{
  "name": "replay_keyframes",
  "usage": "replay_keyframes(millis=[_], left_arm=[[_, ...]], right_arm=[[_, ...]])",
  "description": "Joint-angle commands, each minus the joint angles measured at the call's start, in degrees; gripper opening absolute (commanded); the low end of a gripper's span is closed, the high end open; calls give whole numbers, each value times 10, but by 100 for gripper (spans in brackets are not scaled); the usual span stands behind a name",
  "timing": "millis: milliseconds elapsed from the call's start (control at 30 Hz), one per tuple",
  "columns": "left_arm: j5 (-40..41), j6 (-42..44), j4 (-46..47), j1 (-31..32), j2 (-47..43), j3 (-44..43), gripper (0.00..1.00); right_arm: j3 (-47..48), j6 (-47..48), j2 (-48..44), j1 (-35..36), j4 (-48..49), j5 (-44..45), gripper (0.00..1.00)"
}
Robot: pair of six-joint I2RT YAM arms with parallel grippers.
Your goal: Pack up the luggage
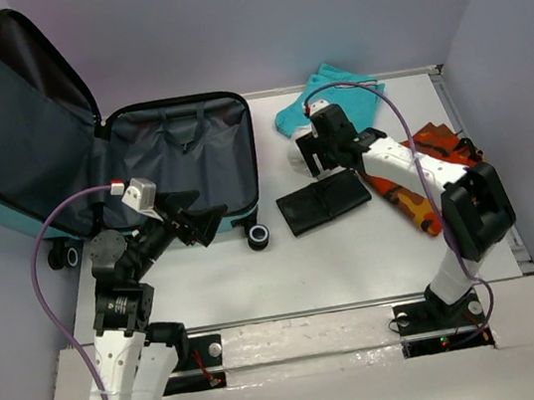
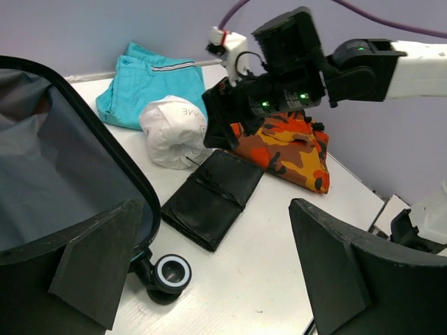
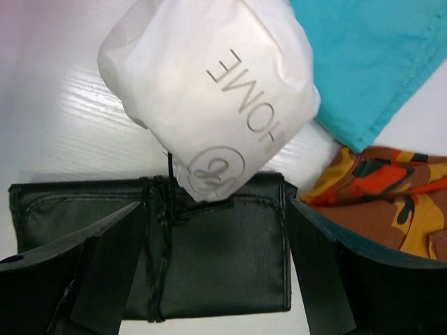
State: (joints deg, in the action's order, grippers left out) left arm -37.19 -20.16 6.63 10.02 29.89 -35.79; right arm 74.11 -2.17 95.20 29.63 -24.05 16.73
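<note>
Two arms up and both tools sit wide apart, nothing clamped in either one. The luggage point(image 1: 180, 158) lies open at the far left of the worktop point(image 1: 307, 264), grey lining facing up, its pink-to-teal lid point(image 1: 25, 125) propped upright past the left edge. One black wheel point(image 1: 258, 236) pokes out at its near right corner. The left tool point(image 1: 212, 224) hangs right at the near rim of the open half, pointing across toward the other stuff. The right tool point(image 1: 325, 161) is over at the middle-right, aimed down at a white bundle point(image 3: 209, 91) touching a black folded pouch's far edge. From the right wrist cam its fingers point(image 3: 91, 272) straddle the bundle, but can't tell if they touch it. Teal clothing point(image 1: 318, 102) sits just behind the bundle, and an orange camo piece point(image 1: 424, 171) lies to the right, partly under that arm.
</note>
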Motion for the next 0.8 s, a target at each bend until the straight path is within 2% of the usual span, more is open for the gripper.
replay_keyframes(millis=[0, 133, 200, 333, 567, 600, 767], left_arm=[[-3, 7, 15, 2, -9, -27, 99], [-3, 7, 15, 2, -11, -27, 99], [-2, 7, 14, 3, -11, -27, 99], [-1, 7, 14, 4, -12, -29, 99], [-1, 7, 14, 11, -14, -29, 99], [-1, 7, 14, 11, -14, -29, 99], [2, 8, 13, 12, -16, -31, 99]], right_arm=[[71, 52, 67, 21, 1, 19, 85], [117, 65, 136, 34, 13, 79, 84], [137, 67, 163, 34, 13, 142, 81], [148, 51, 198, 34, 20, 200, 70], [126, 36, 180, 39, 66, 253, 18], [119, 34, 158, 39, 77, 257, 15], [91, 36, 62, 62, 96, 267, 12]])
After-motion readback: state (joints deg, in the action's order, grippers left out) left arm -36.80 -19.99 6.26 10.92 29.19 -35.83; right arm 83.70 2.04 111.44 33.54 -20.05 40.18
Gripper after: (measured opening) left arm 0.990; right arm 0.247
